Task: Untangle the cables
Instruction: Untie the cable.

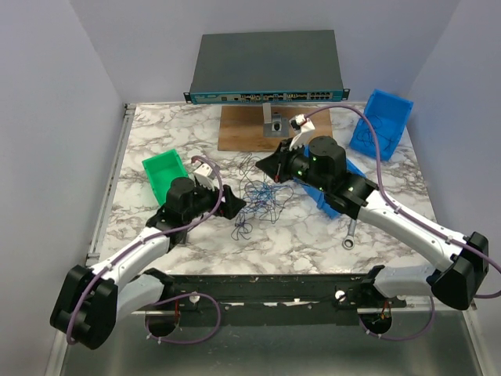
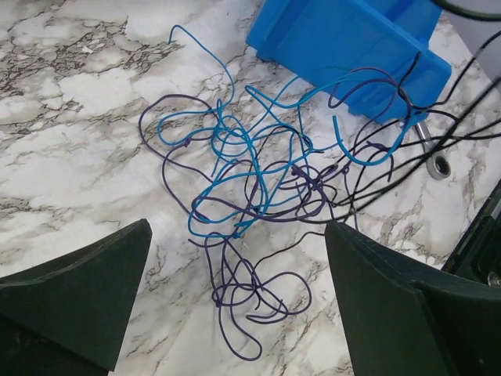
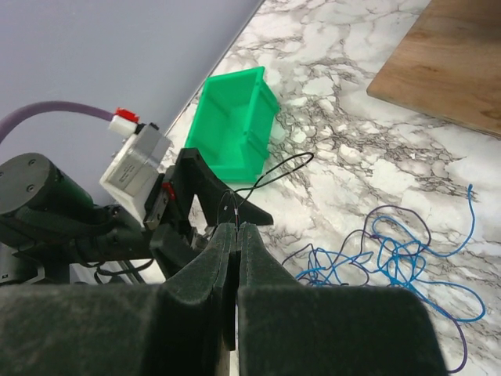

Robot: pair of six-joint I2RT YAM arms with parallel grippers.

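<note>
The cables [image 1: 258, 200] are a loose tangle of thin purple, light blue and black wires on the marble table [image 1: 156, 133], between the two grippers. In the left wrist view the cables [image 2: 266, 188] spread ahead of my left gripper [image 2: 239, 313], which is open, with a purple loop lying on the table between its fingers [image 2: 78, 290]. My left gripper [image 1: 235, 205] sits at the tangle's left edge. My right gripper [image 3: 237, 231] is shut on a thin black wire [image 3: 270, 172] that loops out of its tips. My right gripper [image 1: 275, 167] hovers at the tangle's upper right.
A green bin [image 1: 166, 172] stands left of the tangle. A blue bin [image 1: 381, 121] is at the back right, and another blue bin [image 2: 344, 39] lies under the right arm. A wooden board [image 1: 246, 129] and a network switch [image 1: 268, 66] are at the back. A small wrench [image 1: 350, 235] lies front right.
</note>
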